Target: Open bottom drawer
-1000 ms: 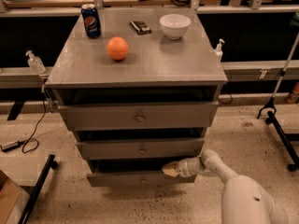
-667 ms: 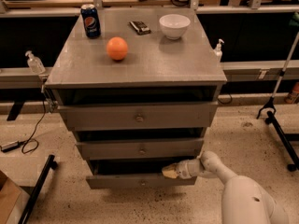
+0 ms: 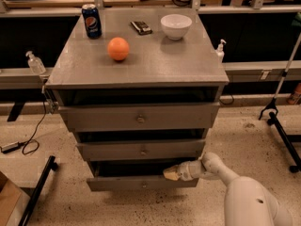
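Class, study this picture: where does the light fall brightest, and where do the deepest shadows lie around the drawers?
Camera view: overhead light is brightest on the cabinet top, which carries a dull sheen; the orange throws a small shadow at its base; the deepest shadows fill the gaps above the drawer fronts; the pincer, at the bottom drawer's upper right edge, shows pale against that dark.

One camera looks down from high before the cabinet (image 3: 155,62) (fairly near); gripper (image 3: 170,173) low right, at the front edge of the bottom drawer (image 3: 136,184).
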`<state>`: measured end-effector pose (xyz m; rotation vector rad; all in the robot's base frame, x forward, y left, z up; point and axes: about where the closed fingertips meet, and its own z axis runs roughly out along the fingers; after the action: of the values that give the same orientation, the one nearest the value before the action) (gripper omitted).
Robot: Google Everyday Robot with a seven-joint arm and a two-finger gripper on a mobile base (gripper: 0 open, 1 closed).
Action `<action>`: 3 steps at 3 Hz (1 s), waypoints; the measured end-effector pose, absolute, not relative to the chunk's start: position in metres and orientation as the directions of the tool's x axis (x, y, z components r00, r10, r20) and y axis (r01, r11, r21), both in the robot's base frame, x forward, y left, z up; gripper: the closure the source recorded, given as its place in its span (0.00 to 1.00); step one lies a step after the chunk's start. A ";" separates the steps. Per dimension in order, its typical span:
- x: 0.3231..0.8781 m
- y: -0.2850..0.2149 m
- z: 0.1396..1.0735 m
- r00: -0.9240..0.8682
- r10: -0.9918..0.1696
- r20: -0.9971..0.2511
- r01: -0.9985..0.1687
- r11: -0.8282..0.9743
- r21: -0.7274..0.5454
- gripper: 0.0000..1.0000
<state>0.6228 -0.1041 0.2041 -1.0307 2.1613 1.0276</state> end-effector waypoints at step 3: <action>0.623 -0.104 0.204 -0.569 -0.409 -0.714 -0.812 0.420 0.406 0.27</action>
<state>0.6228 -0.1041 0.2041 -1.0308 2.1614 1.0277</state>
